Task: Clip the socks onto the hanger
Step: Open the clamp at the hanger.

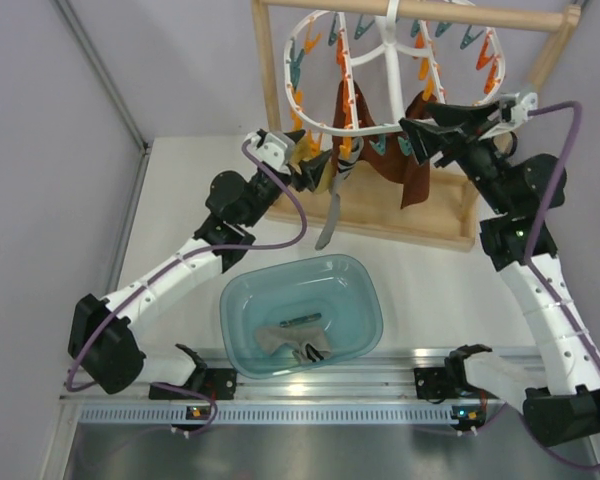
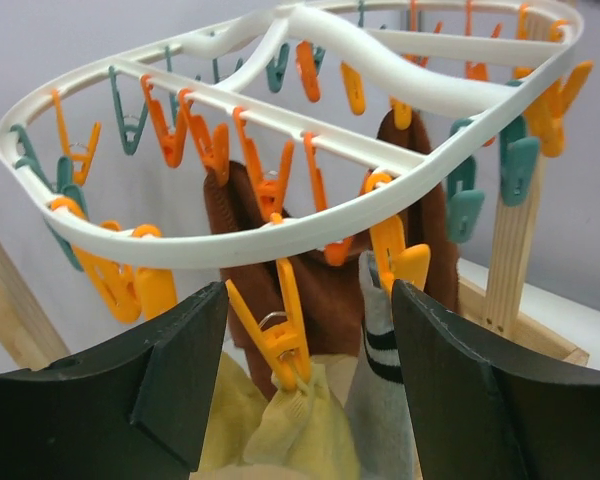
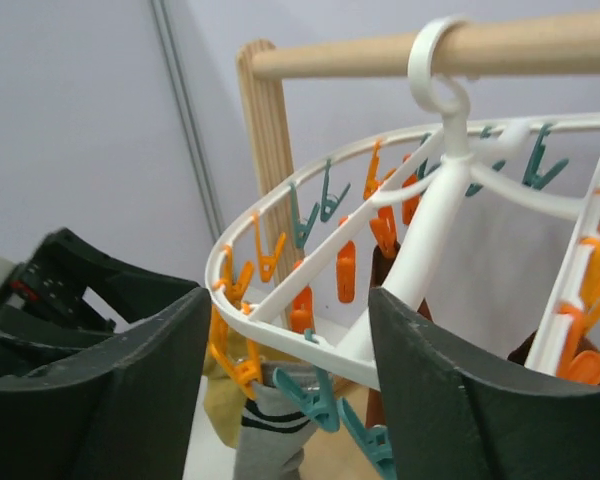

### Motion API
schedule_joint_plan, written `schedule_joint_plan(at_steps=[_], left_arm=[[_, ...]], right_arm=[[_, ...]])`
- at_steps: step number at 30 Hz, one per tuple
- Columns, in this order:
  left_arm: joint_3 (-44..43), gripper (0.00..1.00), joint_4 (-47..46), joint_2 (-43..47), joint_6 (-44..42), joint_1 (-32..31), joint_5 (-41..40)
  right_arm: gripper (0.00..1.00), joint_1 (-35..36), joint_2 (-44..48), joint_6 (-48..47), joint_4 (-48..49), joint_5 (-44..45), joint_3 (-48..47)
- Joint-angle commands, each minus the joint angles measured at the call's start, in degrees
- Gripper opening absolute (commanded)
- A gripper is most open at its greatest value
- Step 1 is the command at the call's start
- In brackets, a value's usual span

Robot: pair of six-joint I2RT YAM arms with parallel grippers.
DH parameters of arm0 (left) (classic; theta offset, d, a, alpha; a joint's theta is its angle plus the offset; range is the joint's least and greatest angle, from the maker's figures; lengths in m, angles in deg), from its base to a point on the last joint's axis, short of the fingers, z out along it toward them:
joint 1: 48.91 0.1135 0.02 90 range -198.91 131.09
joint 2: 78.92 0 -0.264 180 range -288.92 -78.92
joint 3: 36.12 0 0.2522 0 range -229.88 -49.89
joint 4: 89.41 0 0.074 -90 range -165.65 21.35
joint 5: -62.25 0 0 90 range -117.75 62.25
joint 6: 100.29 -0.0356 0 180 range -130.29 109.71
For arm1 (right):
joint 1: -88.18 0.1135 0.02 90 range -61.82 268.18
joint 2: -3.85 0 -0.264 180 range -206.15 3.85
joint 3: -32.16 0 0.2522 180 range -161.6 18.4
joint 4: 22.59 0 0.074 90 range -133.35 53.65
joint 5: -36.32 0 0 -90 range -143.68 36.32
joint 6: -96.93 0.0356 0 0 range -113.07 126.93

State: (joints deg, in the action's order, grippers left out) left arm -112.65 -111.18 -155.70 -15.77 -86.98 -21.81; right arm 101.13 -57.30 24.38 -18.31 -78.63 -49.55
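Left gripper (image 2: 308, 300) stands wide open under the near rim of the white hanger (image 2: 230, 235). Its two dark fingers (image 2: 170, 390) flank an orange clip (image 2: 275, 335) that bites a mustard-yellow sock (image 2: 300, 435), and you hold nothing with it. Just beside that sock, a grey sock (image 2: 380, 365) with a striped cuff hangs from the same rim. Right gripper (image 3: 290, 320) is parted too, its jaws straddling the hanger's rim from the other side. From your wrist camera it appears to touch nothing, though contact is hard to judge there. The hanger hooks over the top bar (image 3: 380, 55) of the wooden rack, with long brown socks (image 1: 412, 170) dangling under the ring. On the table (image 1: 180, 200) below, the teal basin (image 1: 365, 290) sits between your arms, with loose socks (image 1: 298, 348) lying in it.
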Motion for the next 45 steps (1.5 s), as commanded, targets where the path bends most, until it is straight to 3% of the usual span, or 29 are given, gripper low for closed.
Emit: schedule_joint_plan(at_steps=[1, 7, 13, 16, 19, 25, 29, 34, 39, 45], left_arm=[[-2.62, 0.72, 1.16, -0.04, 0.73, 1.32, -2.50], [-5.35, 0.71, 1.16, -2.33, 2.84, 4.57, -2.86], [-6.75, 0.71, 1.60, -3.47, 2.48, 6.07, -1.72], [-7.72, 0.71, 2.04, -4.08, 3.01, 7.48, -1.36], [-8.42, 0.70, 1.78, -4.61, 2.58, 8.44, -0.58], [-9.66, 0.71, 1.78, -5.41, 2.22, 9.41, 0.48], [-9.57, 0.71, 2.66, -4.97, 2.22, 9.50, 0.92], [-7.82, 0.70, 4.50, -1.73, 4.41, 9.94, 2.06], [-3.52, 0.71, 9.93, 4.95, 6.88, 10.55, 9.85], [3.25, 0.73, 13.91, 12.17, 9.43, 8.54, 19.20]], right_arm=[[0.66, -0.56, 5.93, 1.10, -2.11, 4.63, -5.88], [0.67, -2.92, 9.81, -6.81, -10.82, 16.24, -4.48], [0.70, -10.81, 10.79, -11.65, -12.86, 9.84, 2.46], [0.70, -19.15, 9.73, -9.81, -10.93, 0.28, 4.13], [0.69, -22.87, 7.98, -9.63, -8.39, -8.43, 4.83], [0.66, -23.15, 2.27, -7.61, 0.05, -22.50, 5.19], [0.64, -22.36, -1.16, -7.87, 4.27, -21.99, 3.70], [0.42, -21.04, -4.24, -7.61, 6.39, -21.28, 2.55], [0.19, -19.81, -2.93, -7.35, 6.65, -21.98, 3.08], [0.04, -18.31, -0.03, -6.82, 4.72, -20.75, 4.31]])
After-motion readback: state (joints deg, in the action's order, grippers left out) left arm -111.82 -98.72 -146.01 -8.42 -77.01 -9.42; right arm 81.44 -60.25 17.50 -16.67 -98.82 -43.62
